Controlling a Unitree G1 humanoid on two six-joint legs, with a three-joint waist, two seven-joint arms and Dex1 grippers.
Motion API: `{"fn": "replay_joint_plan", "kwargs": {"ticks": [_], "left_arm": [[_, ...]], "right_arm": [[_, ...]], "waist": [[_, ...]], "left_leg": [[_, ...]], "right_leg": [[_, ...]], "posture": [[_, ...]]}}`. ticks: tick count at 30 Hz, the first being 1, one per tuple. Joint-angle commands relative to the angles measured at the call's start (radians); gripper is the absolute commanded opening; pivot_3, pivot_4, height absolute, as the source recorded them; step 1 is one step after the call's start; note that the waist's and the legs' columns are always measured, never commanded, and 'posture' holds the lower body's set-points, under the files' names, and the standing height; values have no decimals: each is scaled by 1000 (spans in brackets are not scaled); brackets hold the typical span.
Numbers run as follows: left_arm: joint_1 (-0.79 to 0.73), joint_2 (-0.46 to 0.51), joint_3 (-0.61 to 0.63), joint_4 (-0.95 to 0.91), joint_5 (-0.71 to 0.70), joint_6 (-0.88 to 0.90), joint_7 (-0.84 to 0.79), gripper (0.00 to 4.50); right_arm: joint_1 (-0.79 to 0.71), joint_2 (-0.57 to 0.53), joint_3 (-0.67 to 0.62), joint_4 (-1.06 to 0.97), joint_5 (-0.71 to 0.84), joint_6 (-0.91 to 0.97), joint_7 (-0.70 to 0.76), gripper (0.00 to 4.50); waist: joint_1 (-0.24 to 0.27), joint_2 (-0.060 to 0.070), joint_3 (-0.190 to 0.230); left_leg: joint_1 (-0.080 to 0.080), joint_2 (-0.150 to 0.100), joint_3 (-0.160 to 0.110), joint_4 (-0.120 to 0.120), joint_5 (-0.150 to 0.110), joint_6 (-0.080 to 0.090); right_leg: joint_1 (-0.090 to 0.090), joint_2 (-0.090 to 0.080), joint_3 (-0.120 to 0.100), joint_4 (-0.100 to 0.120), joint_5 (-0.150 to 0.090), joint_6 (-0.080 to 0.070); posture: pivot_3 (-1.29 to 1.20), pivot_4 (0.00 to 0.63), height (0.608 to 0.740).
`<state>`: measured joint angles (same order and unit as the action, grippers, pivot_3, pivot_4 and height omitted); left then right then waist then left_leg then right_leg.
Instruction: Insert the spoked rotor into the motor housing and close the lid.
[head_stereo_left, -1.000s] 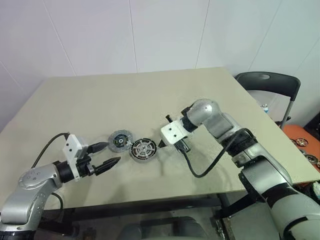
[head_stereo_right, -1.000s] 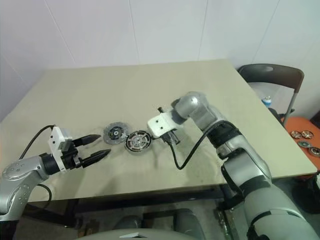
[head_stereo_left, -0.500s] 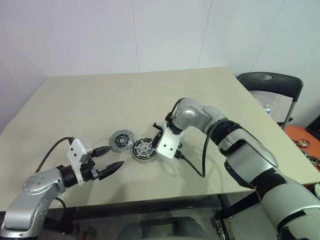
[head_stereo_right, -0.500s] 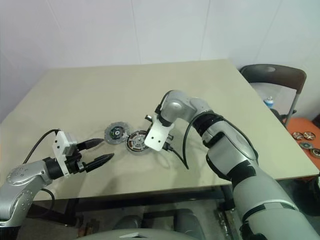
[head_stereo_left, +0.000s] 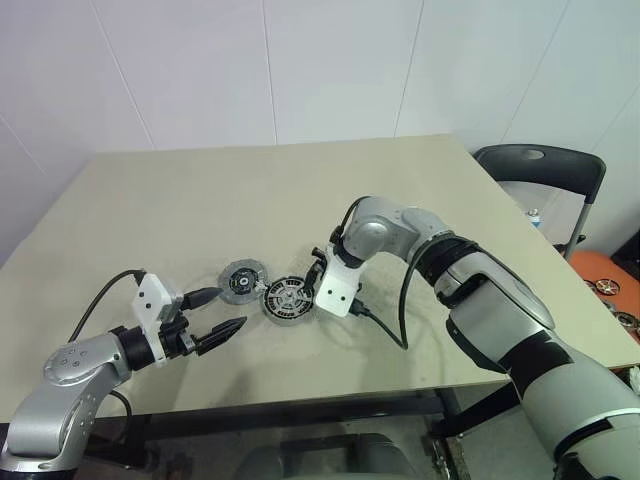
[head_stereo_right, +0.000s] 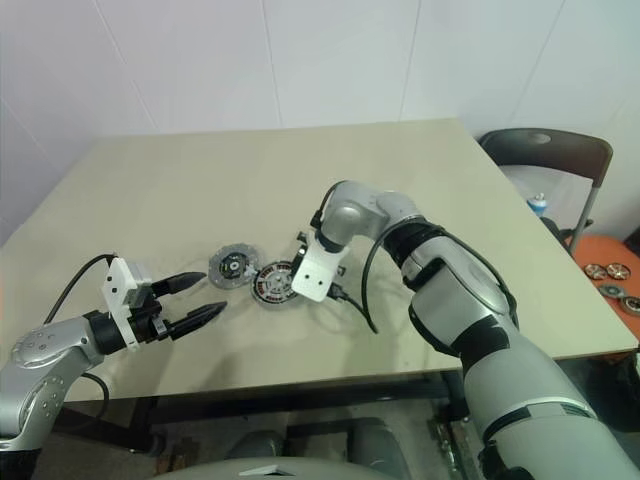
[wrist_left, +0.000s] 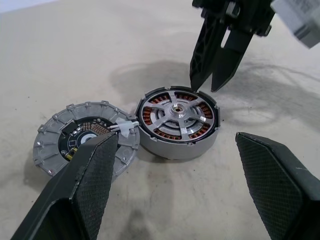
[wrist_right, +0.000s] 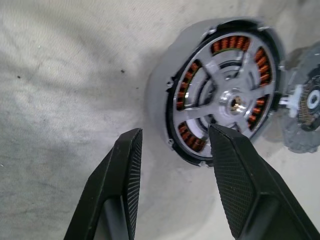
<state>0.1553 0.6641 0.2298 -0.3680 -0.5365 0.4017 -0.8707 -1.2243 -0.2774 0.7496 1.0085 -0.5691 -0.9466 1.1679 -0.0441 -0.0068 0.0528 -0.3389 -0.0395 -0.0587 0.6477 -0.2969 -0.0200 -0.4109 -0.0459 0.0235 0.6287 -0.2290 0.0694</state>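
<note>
I've got the spoked rotor (wrist_left: 178, 115) seated in the motor housing (wrist_left: 170, 146) mid-table, lid (wrist_left: 52, 145) touching beside it — R gripper (wrist_left: 206, 89) part-open, empty, above the housing's rim; L gripper (head_stereo_left: 212, 314) wide open, empty, near the lid, prob for closing.

A plain lab or workshop room: bare white panelled walls (head_stereo_left: 300, 70) behind a plain beige counter (head_stereo_left: 300, 190), a dark folding chair (head_stereo_left: 545, 165) off its far right corner, and spare metal discs on an orange surface (head_stereo_left: 605, 285) beyond.
</note>
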Motion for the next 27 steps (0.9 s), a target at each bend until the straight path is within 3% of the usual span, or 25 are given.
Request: {"fn": "replay_joint_plan", "kwargs": {"ticks": [1, 14, 25, 27], "left_arm": [[-13, 0, 14, -20, -6, -19, 3, 4016], [6, -4, 23, -31, -9, -22, 13, 4016], [2, -8, 25, -17, -7, -25, 13, 4016], [-4, -5, 25, -13, -6, -25, 12, 4016]], "right_arm": [[-8, 15, 2, 2, 1, -17, -12, 2184], [-19, 53, 29, 71, -73, -17, -123, 2184], [-16, 37, 16, 46, -41, -48, -79, 2184], [-15, 39, 15, 46, -28, -54, -60, 1779]], "waist": [[0, 0, 0], [-1, 0, 0], [0, 0, 0], [0, 0, 0]], "left_leg": [[0, 0, 0, 0, 0, 0], [1, 0, 0, 0, 0, 0], [1, 0, 0, 0, 1, -1], [1, 0, 0, 0, 1, -1]], "right_leg": [[0, 0, 0, 0, 0, 0], [0, 0, 0, 1, 0, 0], [1, 1, 0, 1, 0, 0], [1, 1, 0, 1, 0, 0]], "posture": [[0, 0, 740], [0, 0, 740], [0, 0, 740], [0, 0, 740]]}}
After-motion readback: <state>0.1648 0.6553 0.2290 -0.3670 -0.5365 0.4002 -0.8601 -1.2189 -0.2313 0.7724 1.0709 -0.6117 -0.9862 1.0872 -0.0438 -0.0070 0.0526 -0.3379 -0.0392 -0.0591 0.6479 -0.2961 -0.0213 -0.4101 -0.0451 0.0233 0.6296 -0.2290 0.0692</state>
